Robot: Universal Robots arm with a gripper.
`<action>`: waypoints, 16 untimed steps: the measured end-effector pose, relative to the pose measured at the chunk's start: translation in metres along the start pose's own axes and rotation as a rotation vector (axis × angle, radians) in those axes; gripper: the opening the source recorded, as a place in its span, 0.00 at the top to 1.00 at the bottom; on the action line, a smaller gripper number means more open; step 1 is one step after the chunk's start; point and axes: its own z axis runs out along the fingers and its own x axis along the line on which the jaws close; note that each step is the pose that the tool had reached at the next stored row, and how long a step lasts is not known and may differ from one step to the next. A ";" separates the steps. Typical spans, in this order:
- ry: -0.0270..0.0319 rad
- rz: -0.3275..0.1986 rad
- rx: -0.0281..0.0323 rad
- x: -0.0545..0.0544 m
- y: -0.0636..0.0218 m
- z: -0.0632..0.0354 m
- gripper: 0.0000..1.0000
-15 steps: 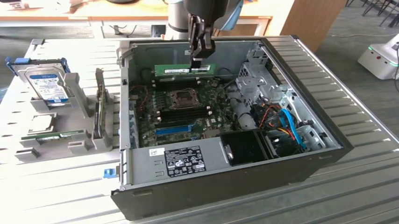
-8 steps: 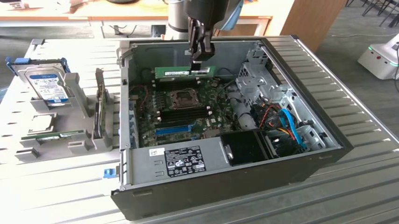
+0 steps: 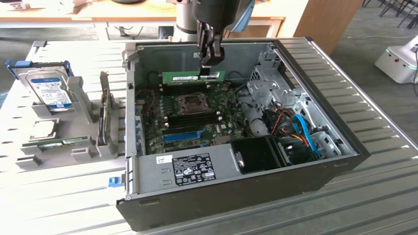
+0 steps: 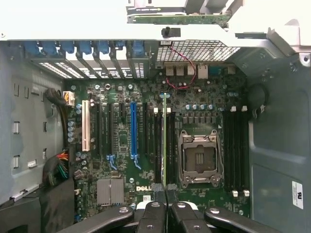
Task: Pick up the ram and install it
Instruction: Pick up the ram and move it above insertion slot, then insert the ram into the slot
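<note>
exterior view, from its left: a hard drive [image 3: 54,90] stands upright in a grey rack [image 3: 81,152], just beside the open computer case [image 3: 228,196]. inside the case, the gripper [image 3: 209,72] points down. its jaws are narrow and clamped on the top edge of the ram [image 3: 183,77]. the ram is level, over the black memory slots [image 3: 189,88] between a blue card slot and processor socket [image 3: 194,102]; cannot tell if it touches a slot. blue cables [image 3: 306,133] lie toward that view's right. wrist view: the ram is edge-on, running along the slots between a blue card slot [image 4: 133,131] and the socket.
</note>
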 end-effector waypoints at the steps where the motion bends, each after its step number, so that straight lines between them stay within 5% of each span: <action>1: 0.0000 0.000 0.0000 0.000 0.0000 0.0000 0.88; 16: -0.0002 0.000 0.0000 0.000 -0.0002 0.0048 0.88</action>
